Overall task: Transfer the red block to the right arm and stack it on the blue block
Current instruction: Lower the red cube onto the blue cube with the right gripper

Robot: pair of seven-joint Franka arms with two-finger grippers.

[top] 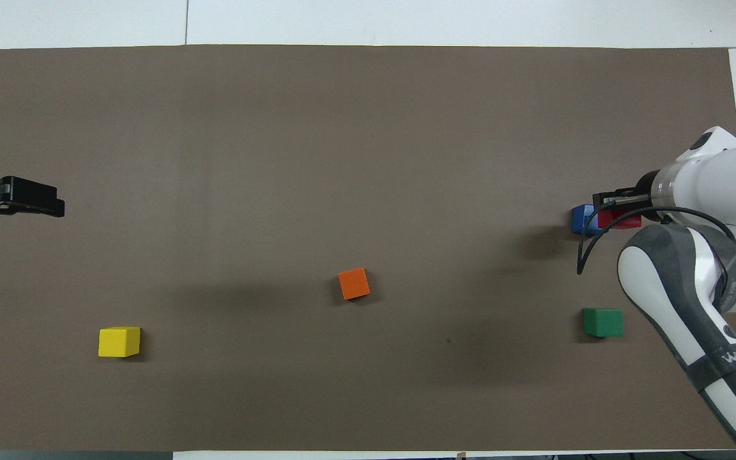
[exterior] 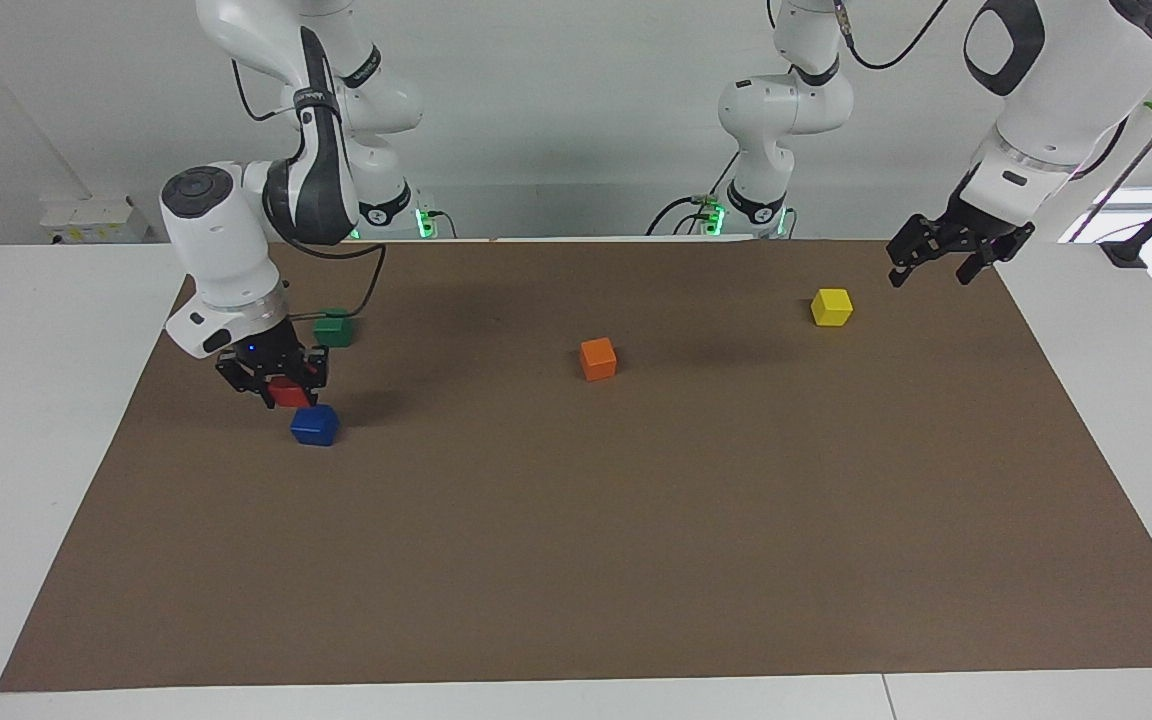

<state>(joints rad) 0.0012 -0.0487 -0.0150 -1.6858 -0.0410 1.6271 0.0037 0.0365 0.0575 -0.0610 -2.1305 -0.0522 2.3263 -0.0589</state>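
- The right gripper (exterior: 274, 383) clasps the red block (exterior: 288, 392) just above the blue block (exterior: 315, 425), not quite centred over it.
- The cube looks light and rigid (flat sides suit the pinch).
- The left gripper (exterior: 939, 262) waits near the yellow block (exterior: 831, 307), fingers spread.

My work surface: white table (exterior: 36, 400) (top: 406, 19) under a brown mat (exterior: 576, 540) (top: 342, 128).
On the mat I see a blue block (exterior: 315, 425) (top: 580, 219) and green block (exterior: 334, 329) (top: 603, 322) toward my right arm's end, the green nearer to me; an orange block (exterior: 598, 358) (top: 354, 283) mid-mat; a yellow block (exterior: 831, 306) (top: 119, 341) toward my left arm's end.
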